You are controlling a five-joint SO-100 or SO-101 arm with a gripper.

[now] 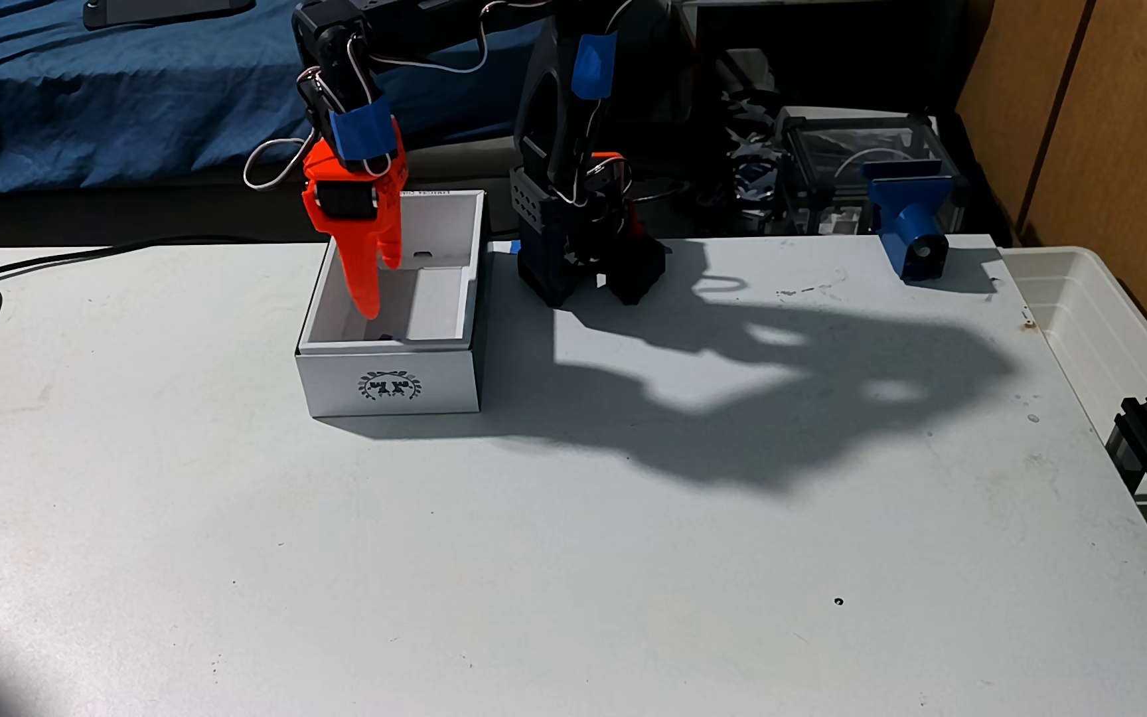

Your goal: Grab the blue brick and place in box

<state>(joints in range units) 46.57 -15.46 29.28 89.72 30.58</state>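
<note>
The fixed view shows the arm reaching out from its dark base (584,265) at the far edge of the table (557,551), its upper links running leftward near the top of the picture and then bending steeply down, so that the orange gripper (381,289) hangs almost vertical with its tips pointing into the box (391,382). The two orange fingers are apart: the longer one (364,283) reaches deep inside the box, the shorter one (391,248) ends higher and just to its right, and nothing is held between them. Blue tape (364,131) wraps the wrist just above the gripper, with white wires looping out beside it. The box stands directly under the gripper, its short side with the dark wreath emblem (389,386) facing the camera. Just below the longer fingertip, at the bottom of the box against its near wall, a small dark bluish sliver (388,337) shows over the rim; it may be the blue brick, but too little of it is visible to be sure. Well to the right of the gripper, past the base, a blue clamp-like block (909,220) sits at the table's far edge, and a long white tub (1109,324) lies beyond the table's right end. The arm's broad shadow spreads over the table to the right of the box.
</note>
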